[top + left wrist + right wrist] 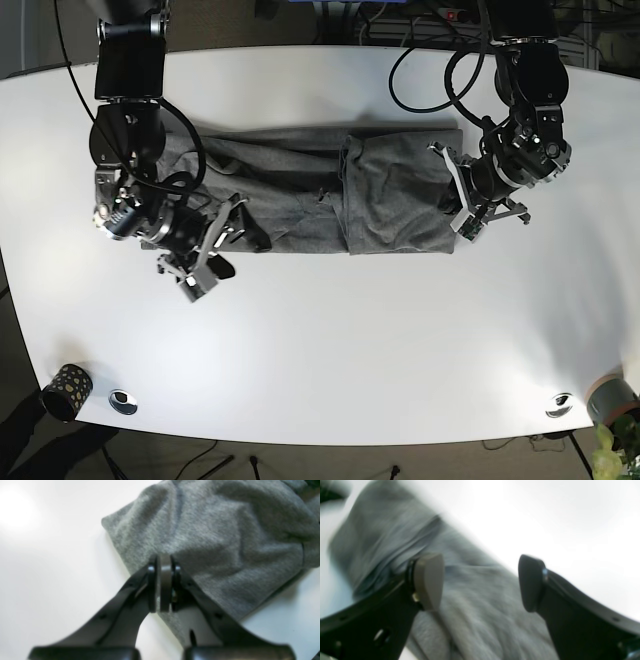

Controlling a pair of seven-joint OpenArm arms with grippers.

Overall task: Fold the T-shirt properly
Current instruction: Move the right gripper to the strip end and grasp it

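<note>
The right gripper (222,237), at the left of the base view, stands wide open at the shirt's (330,190) near left edge. Its wrist view shows one tan, flat-faced pad (430,580) over the cloth and the other dark, rounded fingertip (530,582) well apart from it, with nothing between them (that view is smeared, so whether the pad touches the cloth cannot be told). The arm above it is black, hung with looped cables.

The shirt is grey knit with a soft, fuzzy nap. It lies in a long band across the far middle of the white, glossy worktop (330,340), rumpled into lengthwise ridges on its left part. Right of centre a squarer panel is folded over the band, its left edge a clear vertical crease.

The left gripper (455,190), at the right of the base view, is closed at the shirt's right edge. Its wrist view shows the two black fingers (151,585) pressed together on a thin grey strip, with the cloth puckered just beyond the tips; whether that strip is cloth or the gripper's own pad cannot be told. Past the tips the fabric rises in rounded folds to a blunt corner on the bare white surface.
</note>
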